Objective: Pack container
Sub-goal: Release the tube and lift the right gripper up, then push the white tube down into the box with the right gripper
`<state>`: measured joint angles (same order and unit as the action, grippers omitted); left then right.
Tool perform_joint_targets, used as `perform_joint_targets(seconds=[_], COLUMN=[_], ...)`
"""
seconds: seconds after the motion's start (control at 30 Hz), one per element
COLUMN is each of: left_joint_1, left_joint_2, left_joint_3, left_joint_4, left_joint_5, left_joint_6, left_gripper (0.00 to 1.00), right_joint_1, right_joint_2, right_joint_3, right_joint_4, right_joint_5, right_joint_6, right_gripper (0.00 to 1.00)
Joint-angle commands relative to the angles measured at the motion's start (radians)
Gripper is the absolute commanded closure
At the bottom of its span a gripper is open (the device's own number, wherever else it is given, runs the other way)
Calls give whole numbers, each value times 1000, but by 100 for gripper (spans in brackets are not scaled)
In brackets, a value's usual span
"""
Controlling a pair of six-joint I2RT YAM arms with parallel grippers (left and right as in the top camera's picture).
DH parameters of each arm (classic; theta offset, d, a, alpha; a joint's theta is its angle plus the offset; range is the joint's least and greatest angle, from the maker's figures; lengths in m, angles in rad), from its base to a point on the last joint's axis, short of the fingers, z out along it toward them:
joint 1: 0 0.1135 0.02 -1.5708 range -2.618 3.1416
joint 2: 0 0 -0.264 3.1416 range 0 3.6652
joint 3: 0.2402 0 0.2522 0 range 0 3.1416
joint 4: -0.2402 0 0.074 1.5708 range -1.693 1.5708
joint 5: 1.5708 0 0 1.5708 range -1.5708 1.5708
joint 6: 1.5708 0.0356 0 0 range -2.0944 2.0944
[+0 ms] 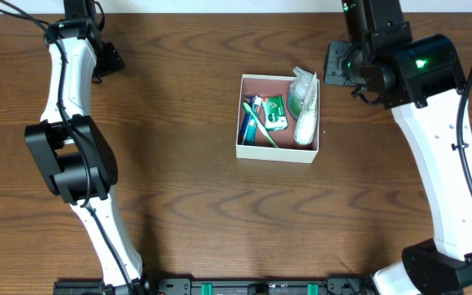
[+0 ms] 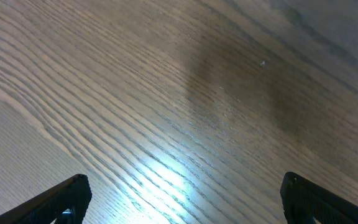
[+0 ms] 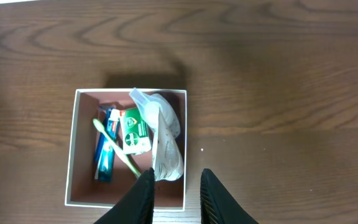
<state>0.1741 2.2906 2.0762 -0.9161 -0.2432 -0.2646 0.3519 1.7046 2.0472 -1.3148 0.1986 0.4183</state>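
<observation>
Right claw [image 3: 178, 175] half out of frame near container [image 3: 71, 155]

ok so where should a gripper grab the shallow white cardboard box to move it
On the shallow white cardboard box, pinch the thin far wall near its left corner, coming straight down. The pink floor there is bare, so one finger probably fits inside and one outside.

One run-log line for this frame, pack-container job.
container: toothbrush, blue tube, green packet, white pouch inside | left gripper: open, empty, over table | right gripper: slightly open, empty, by container
</observation>
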Motion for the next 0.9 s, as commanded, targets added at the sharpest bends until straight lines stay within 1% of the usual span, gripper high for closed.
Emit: perform_joint_targets(seconds=[0.0, 0.13, 0.27, 0.33, 0.4, 0.57, 0.87], left_joint_1=[2, 2, 2, 2, 2, 2, 2], left_joint_2=[-39, -39, -39, -39, -39, -39, -39], left_joint_3=[20, 20, 20, 20, 20, 20, 20], left_joint_4=[-3, -3, -3, -3, -3, -3, -3], left_joint_5=[-13, -13, -13, -13, -13, -13, -13], left_joint_6=[-2, -2, -2, -2, -2, -2, -2], left_gripper=[2, 2, 2, 2, 2, 2, 2], right_joint_1=[-6, -5, -5, -5, -5, -5, -5], right_joint_2=[31, 81, 122, 138, 153, 190, 224], right_joint_3=[-10, -18, -18, -19, -19, -23, -48], right_joint_4=[4, 20, 62, 70, 69, 67, 51], right_joint_5=[-8, -39, -61, -61, -61, -78, -84], right_joint_6=[15, 15, 14, 11, 11, 11, 10], right_gripper=[77, 77, 75, 69, 66, 64, 64])
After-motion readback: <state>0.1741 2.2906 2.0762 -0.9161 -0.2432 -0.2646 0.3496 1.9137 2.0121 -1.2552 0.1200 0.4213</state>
